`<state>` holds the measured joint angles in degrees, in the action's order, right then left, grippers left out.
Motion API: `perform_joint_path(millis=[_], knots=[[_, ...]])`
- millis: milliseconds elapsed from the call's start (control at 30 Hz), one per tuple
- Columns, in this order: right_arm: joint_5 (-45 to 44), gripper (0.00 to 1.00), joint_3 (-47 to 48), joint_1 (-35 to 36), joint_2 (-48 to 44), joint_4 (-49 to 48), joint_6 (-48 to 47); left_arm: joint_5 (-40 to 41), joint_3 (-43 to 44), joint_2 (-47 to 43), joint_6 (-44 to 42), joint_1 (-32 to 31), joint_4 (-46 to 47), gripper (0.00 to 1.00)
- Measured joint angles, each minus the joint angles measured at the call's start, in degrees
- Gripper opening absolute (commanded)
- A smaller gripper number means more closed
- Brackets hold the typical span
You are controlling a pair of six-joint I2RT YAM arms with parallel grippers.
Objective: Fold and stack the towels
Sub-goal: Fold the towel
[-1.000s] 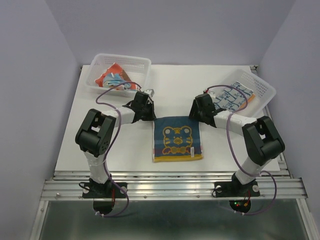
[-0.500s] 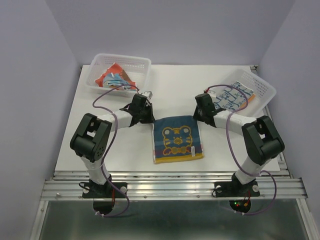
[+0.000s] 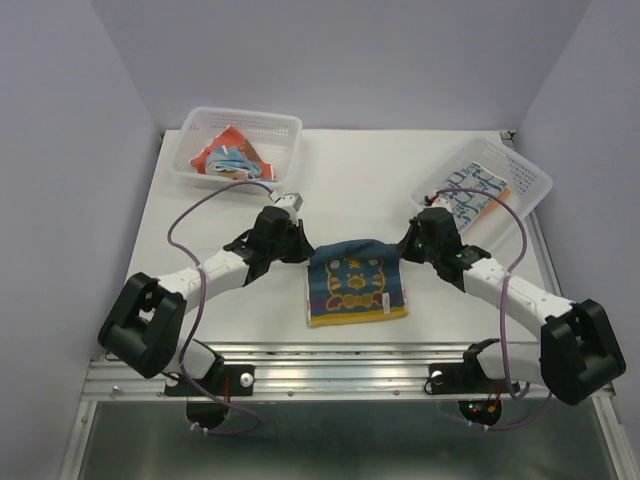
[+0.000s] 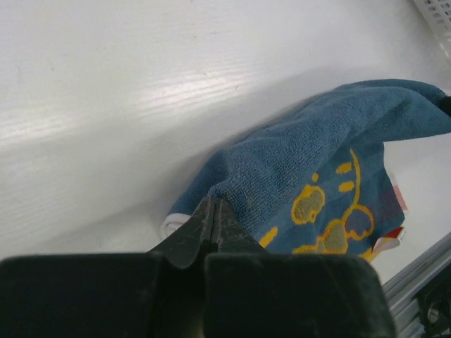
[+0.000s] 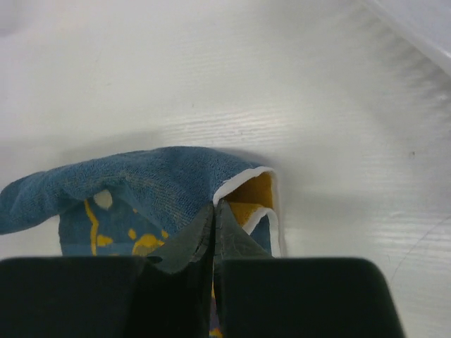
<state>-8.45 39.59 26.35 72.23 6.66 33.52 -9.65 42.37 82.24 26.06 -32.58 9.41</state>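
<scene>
Baskets first: white lattice basket (image 3: 283, 125) back-left holds crumpled red-orange and light-blue towels (image 3: 228, 155); 2nd lattice basket (image 3: 530, 180) at right holds a folded white/blue-print towel (image 3: 468, 198). Navy bear towel (image 3: 352, 285) lies mid counter (image 3: 350, 170) betw. both arms, near front edge, far edge raised off the surface. Left pincer (image 3: 300, 250) and right pincer (image 3: 405, 250) each clamped tight on a far corner of it, jaws fully closed on the cloth.

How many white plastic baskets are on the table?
2. The left basket sits at the far left corner; the right basket sits at the far right edge. None seems hidden.
</scene>
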Motion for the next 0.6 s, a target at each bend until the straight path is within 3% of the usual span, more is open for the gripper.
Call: perform_joint_path(millis=[367, 600], knots=[[10.1, 0.01, -10.7, 0.4, -17.4, 5.1, 3.0, 4.1, -14.1, -18.0, 8.2, -7.3, 0.2, 0.0], [13.4, 0.01, -14.3, 0.7, -28.6, 12.8, 4.9, 5.9, -18.6, -21.7, 13.0, -11.2, 0.1, 0.0]])
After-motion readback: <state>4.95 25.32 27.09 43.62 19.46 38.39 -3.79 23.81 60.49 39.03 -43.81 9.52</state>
